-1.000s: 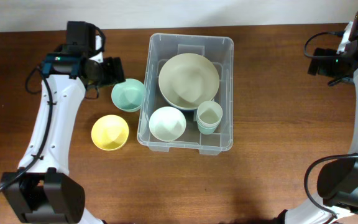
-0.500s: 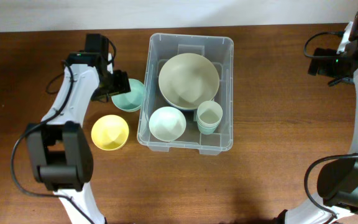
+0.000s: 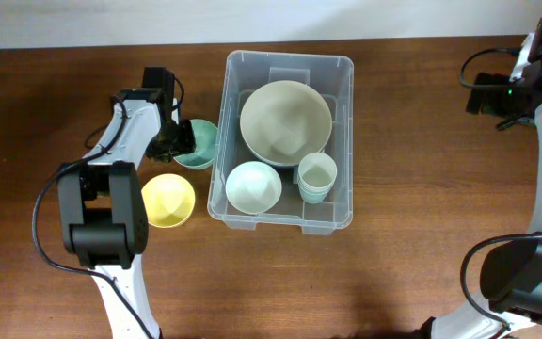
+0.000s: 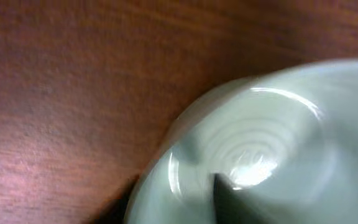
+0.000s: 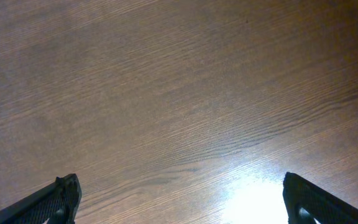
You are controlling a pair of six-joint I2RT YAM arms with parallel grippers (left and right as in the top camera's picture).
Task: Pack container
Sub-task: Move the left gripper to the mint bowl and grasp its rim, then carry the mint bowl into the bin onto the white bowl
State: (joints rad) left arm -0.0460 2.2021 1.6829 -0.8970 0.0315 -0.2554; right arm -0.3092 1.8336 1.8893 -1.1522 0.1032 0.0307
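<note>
The container [image 3: 290,56], a clear plastic bin, stands mid-table holding a large beige bowl [image 3: 285,121], a small pale bowl [image 3: 253,186] and stacked green cups [image 3: 317,176]. Just left of it a mint green bowl [image 3: 203,148] rests on the table. My left gripper [image 3: 182,141] is on its left rim. The left wrist view shows the mint bowl [image 4: 272,143] close up, with one dark finger [image 4: 229,199] inside against the wall and the left gripper [image 4: 173,208] still closing over the rim. My right gripper [image 5: 182,199] hangs open over bare wood at the far right.
A yellow bowl [image 3: 167,201] sits on the table in front of the mint bowl, left of the bin. The right arm [image 3: 511,89] stays at the table's back right corner. Brown wood [image 5: 179,93] fills the right wrist view.
The left arm has swung down and right onto the mint bowl's left rim, and its jaws have narrowed onto that rim. The right arm has not moved.
</note>
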